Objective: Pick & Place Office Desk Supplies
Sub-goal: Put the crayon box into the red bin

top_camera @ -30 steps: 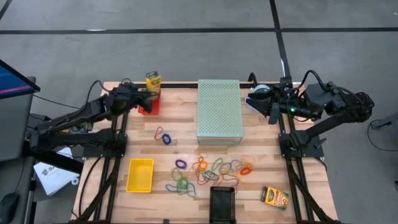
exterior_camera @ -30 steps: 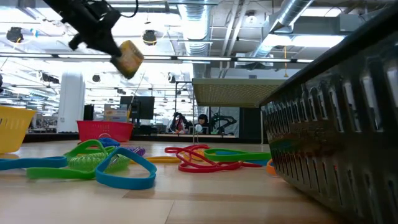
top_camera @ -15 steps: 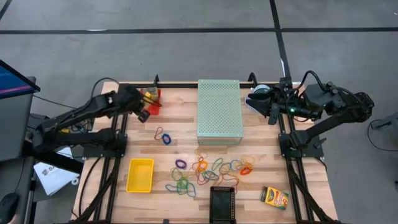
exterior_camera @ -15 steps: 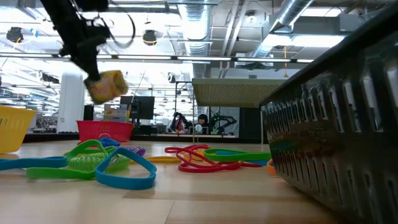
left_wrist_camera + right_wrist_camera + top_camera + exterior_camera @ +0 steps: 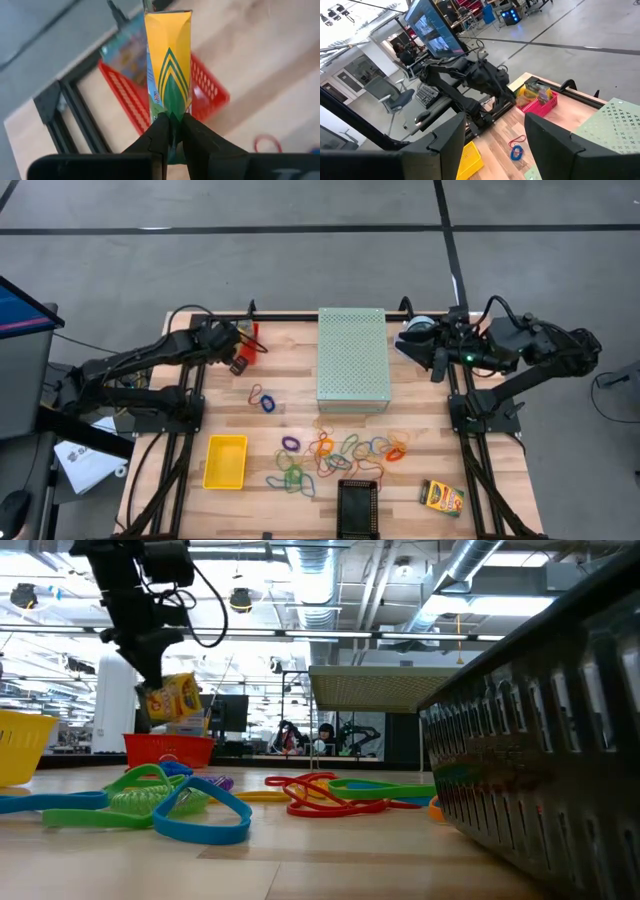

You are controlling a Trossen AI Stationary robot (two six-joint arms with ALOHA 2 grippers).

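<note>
While the rubber bands (image 5: 340,450) lay in front of the red basket (image 5: 210,90), the left gripper (image 5: 171,125) was pinched on a crayon box (image 5: 168,60) just above that basket, likely to drop it inside. Far right of the basket, the right gripper (image 5: 492,135) waited, fingers apart and empty.
</note>
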